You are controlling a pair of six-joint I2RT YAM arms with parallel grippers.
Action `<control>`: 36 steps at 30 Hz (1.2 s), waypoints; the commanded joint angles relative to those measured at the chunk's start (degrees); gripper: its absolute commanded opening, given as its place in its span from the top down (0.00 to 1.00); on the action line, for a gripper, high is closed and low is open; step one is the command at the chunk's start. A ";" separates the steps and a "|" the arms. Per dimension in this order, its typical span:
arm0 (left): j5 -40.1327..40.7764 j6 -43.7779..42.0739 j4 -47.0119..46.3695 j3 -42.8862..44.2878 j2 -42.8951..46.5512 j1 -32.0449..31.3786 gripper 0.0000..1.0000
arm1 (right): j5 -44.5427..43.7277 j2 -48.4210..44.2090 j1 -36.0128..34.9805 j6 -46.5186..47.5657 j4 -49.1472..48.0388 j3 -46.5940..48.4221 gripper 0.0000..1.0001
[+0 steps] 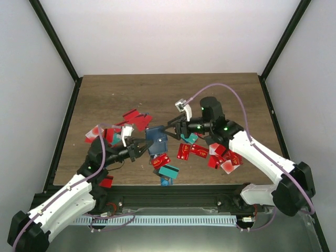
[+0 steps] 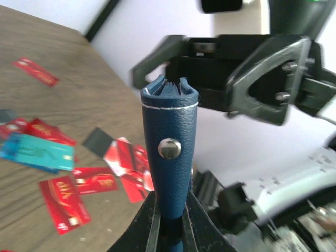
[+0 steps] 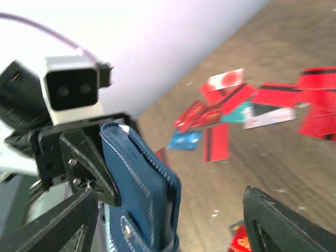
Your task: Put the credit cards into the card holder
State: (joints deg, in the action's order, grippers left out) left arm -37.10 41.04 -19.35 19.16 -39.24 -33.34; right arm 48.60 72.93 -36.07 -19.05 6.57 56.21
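Observation:
The navy card holder (image 1: 156, 140) is held off the table, pinched between the fingers of my left gripper (image 1: 137, 148). In the left wrist view the holder (image 2: 169, 136) stands up from the jaws, snap stud facing the camera, slots at its top end. My right gripper (image 1: 173, 127) is open and empty at the holder's far end. In the right wrist view its fingers (image 3: 283, 226) spread wide around the holder (image 3: 142, 194). Credit cards lie scattered on the table, mostly red (image 1: 191, 151), a few teal (image 1: 169, 171). Several more cards (image 3: 220, 113) show in the right wrist view.
More red cards lie at the back left (image 1: 137, 118), near the left arm (image 1: 94, 134) and under the right arm (image 1: 224, 160). The wooden table (image 1: 157, 89) has a black frame rail (image 1: 168, 189) along its near edge.

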 commanded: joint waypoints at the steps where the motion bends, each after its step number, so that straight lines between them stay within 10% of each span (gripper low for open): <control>1: 13.44 -3.29 4.86 1.70 -0.22 -0.18 0.96 | -20.39 -3.53 0.31 -1.48 9.55 3.76 0.22; 36: 26.23 -9.55 13.03 10.52 -7.62 -8.66 0.96 | -50.38 8.77 -18.56 -12.48 20.52 11.36 0.43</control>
State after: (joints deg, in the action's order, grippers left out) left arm -11.07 32.97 -4.93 26.57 -47.44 -40.82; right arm 1.78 80.14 -53.80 -30.94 24.69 65.21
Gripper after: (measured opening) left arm 0.077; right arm 0.572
